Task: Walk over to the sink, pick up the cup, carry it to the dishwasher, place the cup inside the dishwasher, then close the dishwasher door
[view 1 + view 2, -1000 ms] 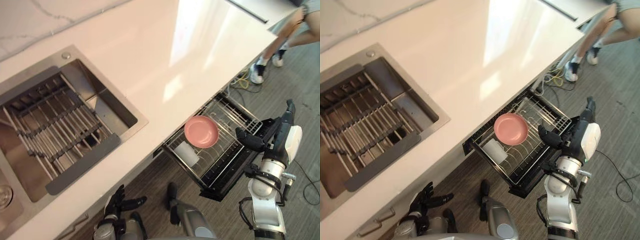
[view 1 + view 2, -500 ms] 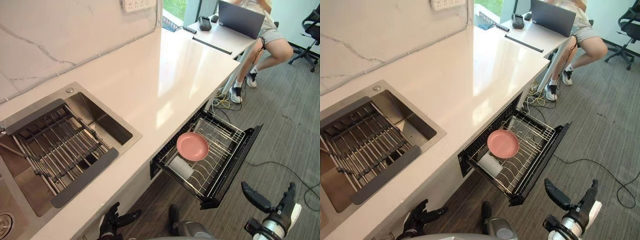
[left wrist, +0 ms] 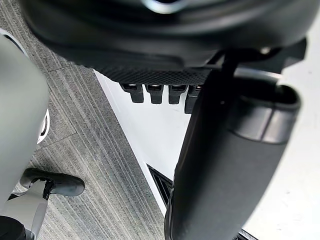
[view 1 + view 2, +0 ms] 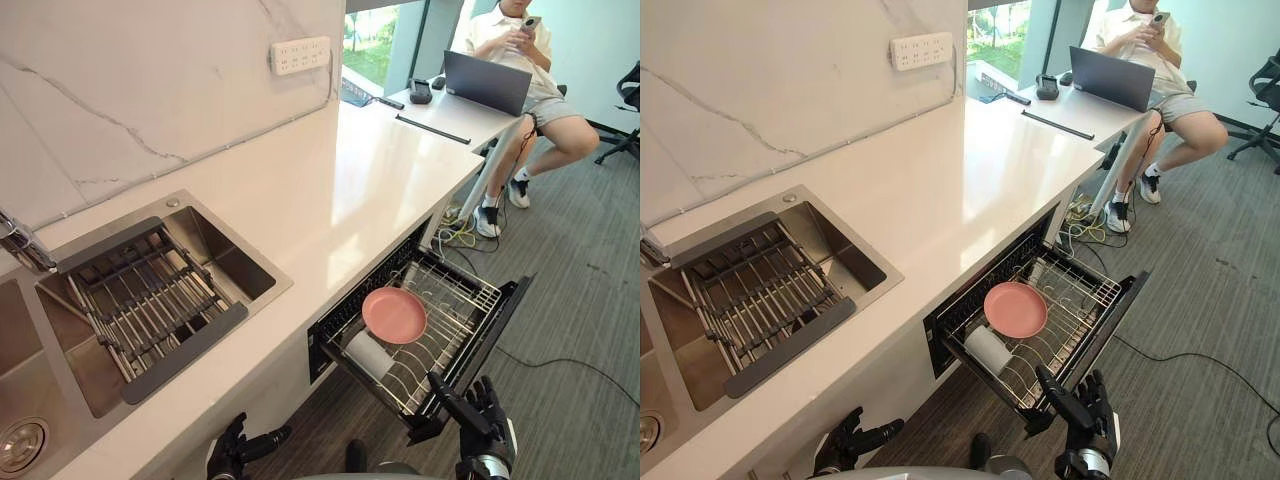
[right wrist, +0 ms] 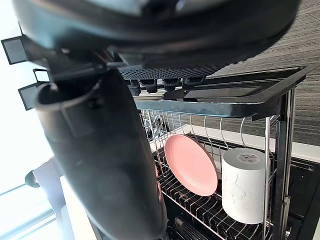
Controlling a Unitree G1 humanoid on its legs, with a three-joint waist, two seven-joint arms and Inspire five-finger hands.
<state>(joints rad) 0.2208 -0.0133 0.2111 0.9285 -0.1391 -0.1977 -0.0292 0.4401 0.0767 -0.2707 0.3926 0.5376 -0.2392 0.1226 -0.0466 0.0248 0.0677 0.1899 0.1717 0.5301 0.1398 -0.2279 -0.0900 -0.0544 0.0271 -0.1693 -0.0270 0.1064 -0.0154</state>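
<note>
Beneath the countertop (image 4: 330, 190), cup (image 4: 367, 353) lies in dishwasher rack (image 4: 455, 300); left hand (image 4: 232, 458) and right hand (image 4: 480, 425) open.

A: What got cut off?
B: The sink (image 4: 215, 240) ran off the left edge; the right hand (image 4: 483, 425) off the bottom edge.
A: And hidden?
B: The inner end of the rack (image 4: 450, 320) sat under the tabletop (image 4: 340, 200)

White cup (image 4: 368, 352) lies on its side in the pulled-out rack (image 4: 452, 300) of the open dishwasher (image 4: 497, 325).
</note>
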